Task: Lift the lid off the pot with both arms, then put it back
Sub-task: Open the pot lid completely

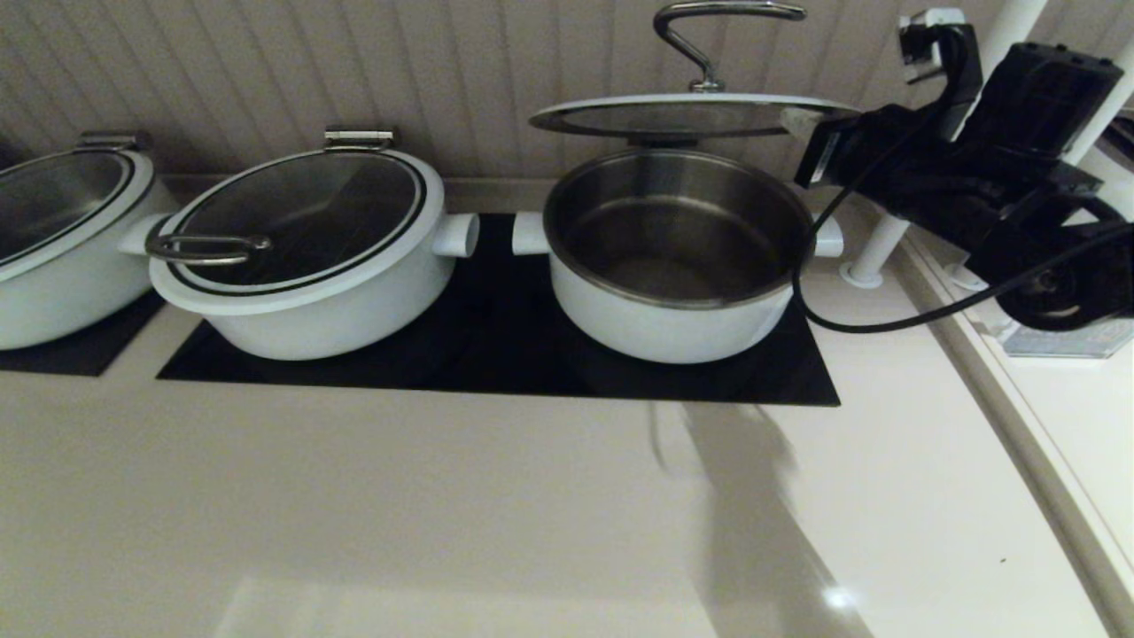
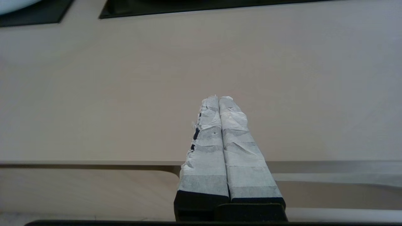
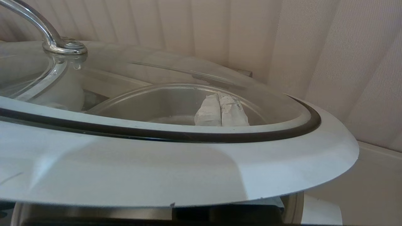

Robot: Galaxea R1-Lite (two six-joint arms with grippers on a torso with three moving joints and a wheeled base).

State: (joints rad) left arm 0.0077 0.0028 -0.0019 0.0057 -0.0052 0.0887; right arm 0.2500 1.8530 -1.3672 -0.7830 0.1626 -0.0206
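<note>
Around: a twin pot [image 1: 301,257] with its lid on sits left of the pot [image 1: 673,266] on the black glass [image 1: 496,354]
Lid: the lid [image 1: 682,115] is tilted open above the open, shiny pot; steel handle [image 1: 709,35] points up
Right gripper [image 1: 802,124]: under the lid's white edge; fingers [image 3: 221,111] pressed together, propping the lid
Left gripper [image 2: 219,99]: squeezed closed, holding nothing, over the bare counter [image 2: 125,94]

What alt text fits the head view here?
The right gripper props the tilted lid up from beneath, above the open, empty pot. A second pot with its lid on stands to the left on the same black cooktop.
</note>
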